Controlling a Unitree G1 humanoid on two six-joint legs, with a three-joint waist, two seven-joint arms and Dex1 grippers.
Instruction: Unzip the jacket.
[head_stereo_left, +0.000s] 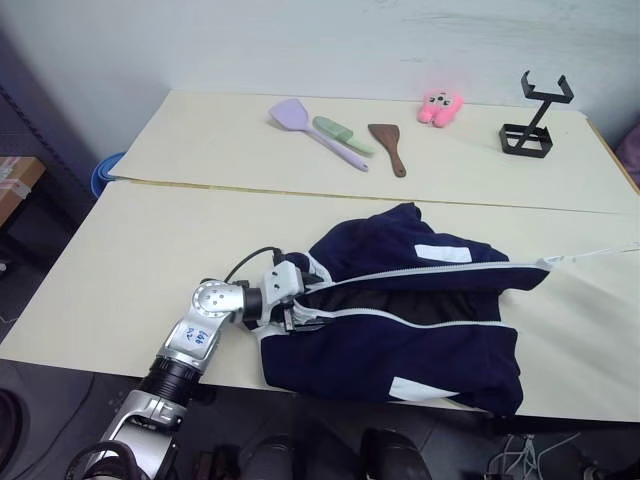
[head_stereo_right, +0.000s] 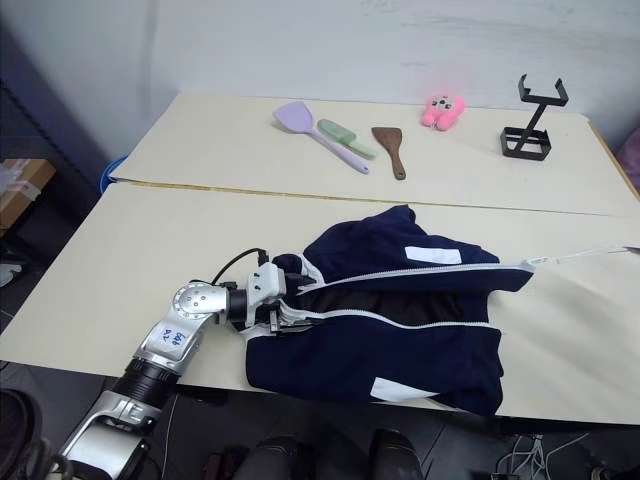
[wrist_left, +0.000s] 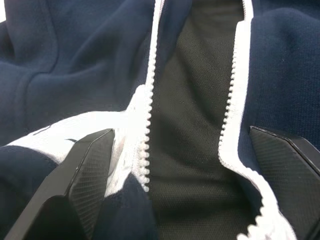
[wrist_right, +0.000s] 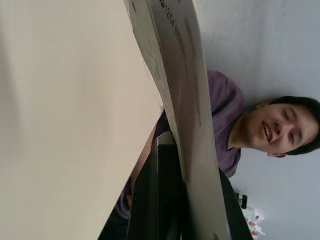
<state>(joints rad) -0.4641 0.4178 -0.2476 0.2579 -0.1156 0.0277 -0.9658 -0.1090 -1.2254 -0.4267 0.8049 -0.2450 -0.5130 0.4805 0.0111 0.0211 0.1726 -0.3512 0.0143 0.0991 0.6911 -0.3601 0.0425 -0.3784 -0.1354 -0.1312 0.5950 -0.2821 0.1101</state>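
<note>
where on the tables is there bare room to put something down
Free: the near table left of the jacket, and the far table's left end before the purple spatula. Crowded: the far table's middle and right, with spatulas, pink toy and black stand.

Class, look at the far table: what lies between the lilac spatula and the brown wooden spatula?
A pale green silicone brush lies between the lilac spatula and the brown wooden spatula, seen in both eye views.

Soft, even light covers the bench (head_stereo_left: 150, 250); shadows are faint, and the right wrist view looks slightly blurred.
</note>
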